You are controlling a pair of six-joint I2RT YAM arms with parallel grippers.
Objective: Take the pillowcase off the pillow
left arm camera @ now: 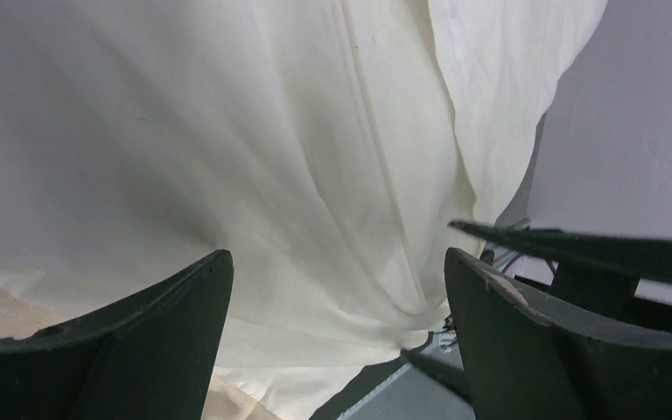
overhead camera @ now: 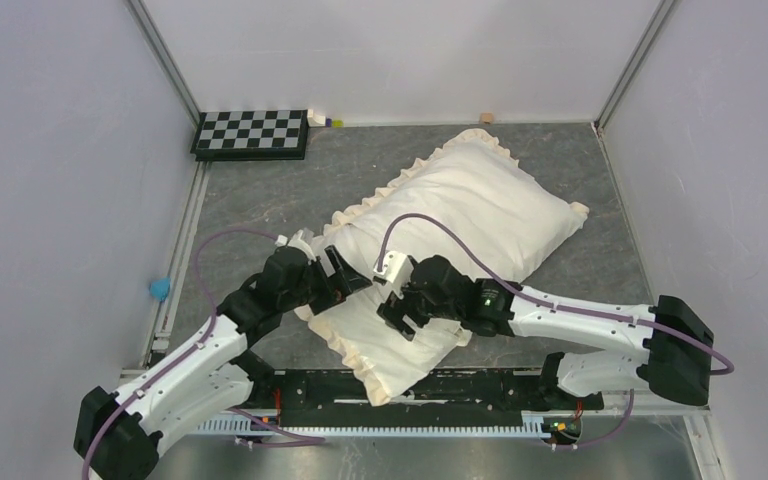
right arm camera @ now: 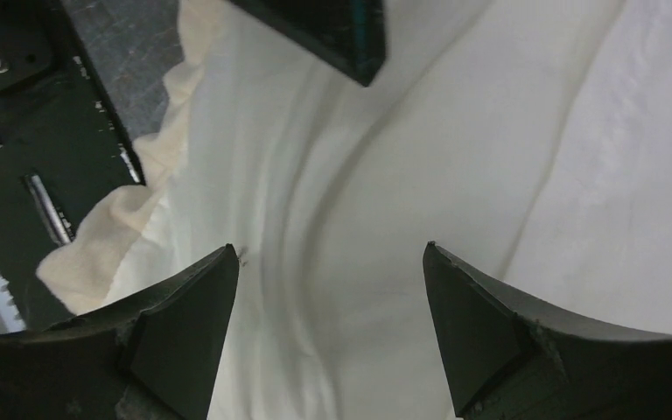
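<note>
Top external view first: where does your large floppy cream pillowcase with the ruffled frill [overhead camera: 470, 205] lie?

It lies slantwise on the grey mottled table [overhead camera: 260, 200], cream face up and plumply filled. Both your tools hang over its near half, almost tip to tip. Its far half stretches away beyond them.

And the pillow?

You cannot tell it apart from the cover. Only cream cloth shows.

How does your left gripper [overhead camera: 350, 277] stand?

Spread wide. In the left wrist view, smooth pale cloth with a seam runs between and ahead of its two dark fingers [left arm camera: 166, 324]. Nothing is pinched.

Your right gripper [overhead camera: 397, 312]?

Spread as well, holding nothing. In the right wrist view, creased cloth lies under and between its fingers [right arm camera: 490, 332]. The frill sits off to their left, beside the black metal base rail [right arm camera: 17, 131]. A dark finger of the other tool is just ahead of them.
</note>
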